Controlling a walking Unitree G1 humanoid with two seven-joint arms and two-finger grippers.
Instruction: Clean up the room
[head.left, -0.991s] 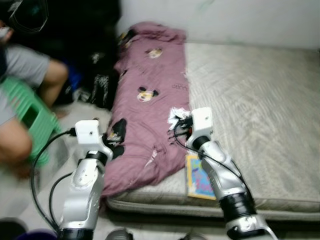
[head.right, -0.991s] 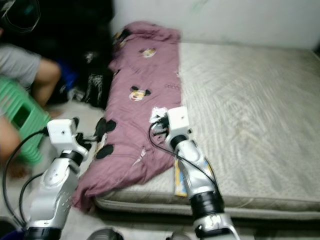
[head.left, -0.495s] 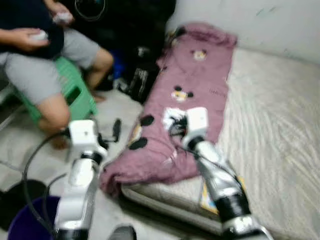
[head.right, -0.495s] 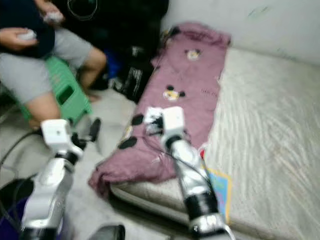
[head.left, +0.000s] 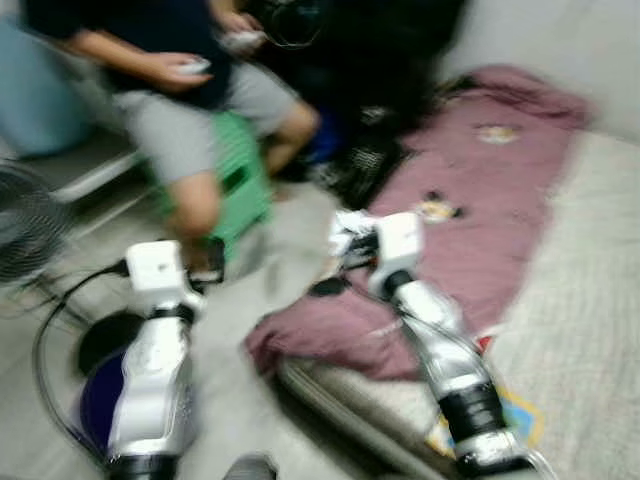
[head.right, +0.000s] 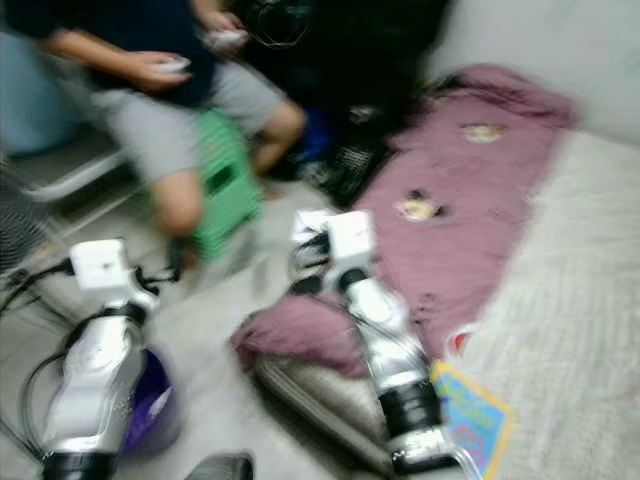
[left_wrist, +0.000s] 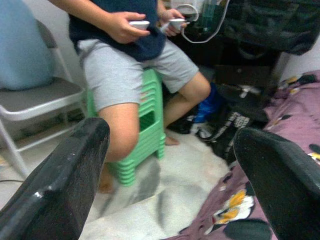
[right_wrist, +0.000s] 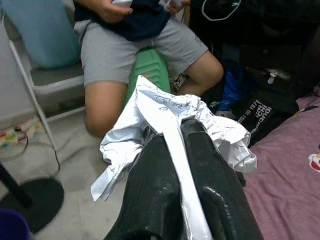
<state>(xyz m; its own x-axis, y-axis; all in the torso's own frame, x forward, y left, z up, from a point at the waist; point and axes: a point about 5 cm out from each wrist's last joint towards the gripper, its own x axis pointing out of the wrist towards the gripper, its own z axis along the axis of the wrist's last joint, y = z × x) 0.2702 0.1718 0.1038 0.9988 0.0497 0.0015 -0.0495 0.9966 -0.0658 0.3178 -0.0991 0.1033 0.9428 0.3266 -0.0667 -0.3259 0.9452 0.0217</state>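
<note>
My right gripper (right_wrist: 172, 136) is shut on a crumpled white sheet of paper (right_wrist: 170, 112), which bulges out around both black fingers. In the eye views that gripper (head.left: 352, 250) hangs with the paper (head.left: 350, 225) over the floor beside the near corner of the mattress. The left gripper (left_wrist: 170, 137) is open with nothing between its fingers (left_wrist: 75, 165), held high over the floor (head.left: 213, 262). A purple bin (head.right: 150, 402) stands on the floor under my left arm.
A purple blanket with cartoon prints (head.left: 470, 220) lies along the mattress (head.left: 590, 300) edge, a colourful book (head.right: 472, 415) near its corner. A person sits on a green stool (head.left: 240, 180) ahead. A fan (head.left: 25, 225) stands left; black bags (head.left: 375, 100) lie beyond.
The whole view has swung left, so the bed slid right and the person, fan and purple bin came in. The right gripper still grips the paper; the left stays open.
</note>
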